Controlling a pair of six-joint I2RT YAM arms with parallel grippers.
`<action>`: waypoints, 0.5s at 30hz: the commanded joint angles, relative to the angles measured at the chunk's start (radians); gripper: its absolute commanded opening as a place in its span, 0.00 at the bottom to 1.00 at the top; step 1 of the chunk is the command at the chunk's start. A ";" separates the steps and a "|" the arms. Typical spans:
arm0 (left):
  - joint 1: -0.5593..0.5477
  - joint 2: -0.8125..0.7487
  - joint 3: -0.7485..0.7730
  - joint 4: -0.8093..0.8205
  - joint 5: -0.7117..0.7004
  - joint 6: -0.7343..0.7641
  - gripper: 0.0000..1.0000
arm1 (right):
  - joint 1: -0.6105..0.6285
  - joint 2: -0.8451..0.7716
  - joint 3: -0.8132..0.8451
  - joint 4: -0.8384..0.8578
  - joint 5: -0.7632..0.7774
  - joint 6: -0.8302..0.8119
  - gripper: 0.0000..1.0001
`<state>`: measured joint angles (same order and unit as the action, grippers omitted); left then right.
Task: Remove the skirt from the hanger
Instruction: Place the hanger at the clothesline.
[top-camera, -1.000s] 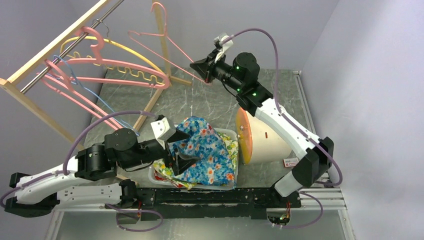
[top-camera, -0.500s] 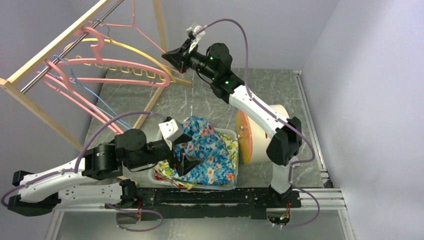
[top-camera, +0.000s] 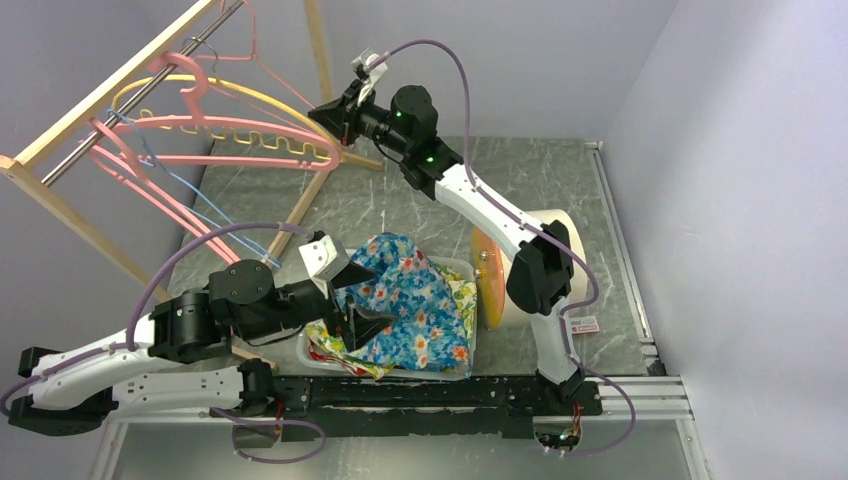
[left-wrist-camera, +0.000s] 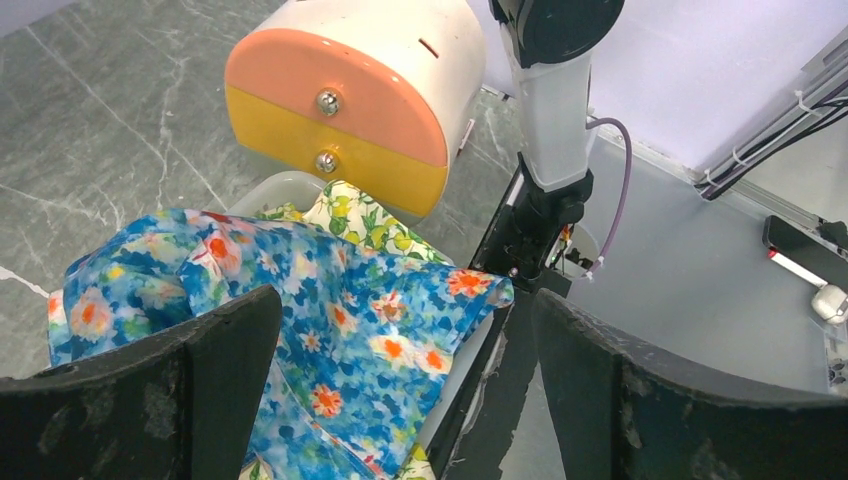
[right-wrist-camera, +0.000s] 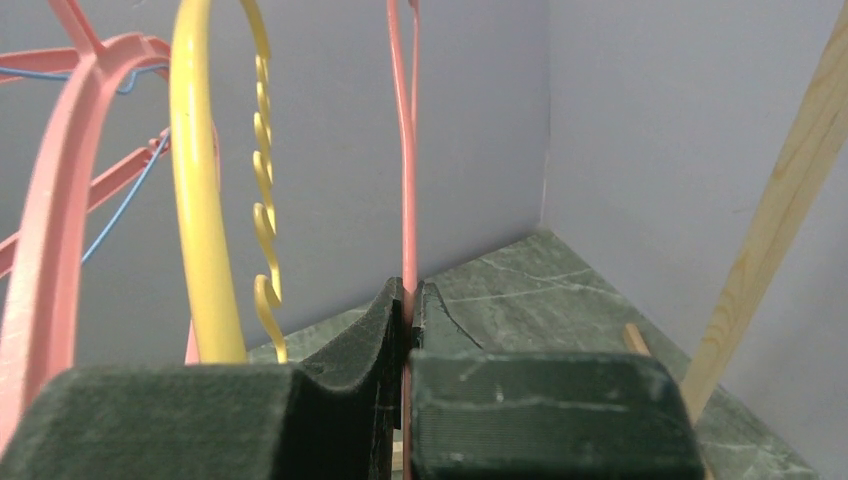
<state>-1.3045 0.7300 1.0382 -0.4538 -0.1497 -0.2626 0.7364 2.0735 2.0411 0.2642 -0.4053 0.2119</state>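
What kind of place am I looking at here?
Likely a robotics lab test cell: bare lilac walls box in a grey marble-pattern table, two white robot arms are bolted to its edge, and a wooden clothes rack holds plastic hangers.

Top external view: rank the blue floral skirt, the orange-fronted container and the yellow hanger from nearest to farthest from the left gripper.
1. Blue floral skirt: just right of the left gripper, heaped in the white bin.
2. Orange-fronted container: farther right, past the bin.
3. Yellow hanger: farthest, hanging high at back left.
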 joint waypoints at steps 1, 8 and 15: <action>-0.002 -0.003 -0.008 0.001 -0.013 -0.001 0.99 | 0.011 0.024 0.028 0.032 -0.009 0.010 0.00; -0.002 0.006 -0.009 0.015 -0.010 -0.008 0.99 | 0.011 -0.039 -0.016 -0.064 0.070 0.019 0.01; -0.002 0.048 0.058 -0.027 -0.033 -0.025 0.99 | -0.001 -0.380 -0.232 -0.395 0.391 -0.050 0.77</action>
<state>-1.3045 0.7593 1.0409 -0.4667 -0.1570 -0.2752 0.7475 1.9186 1.8992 0.0597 -0.2119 0.2119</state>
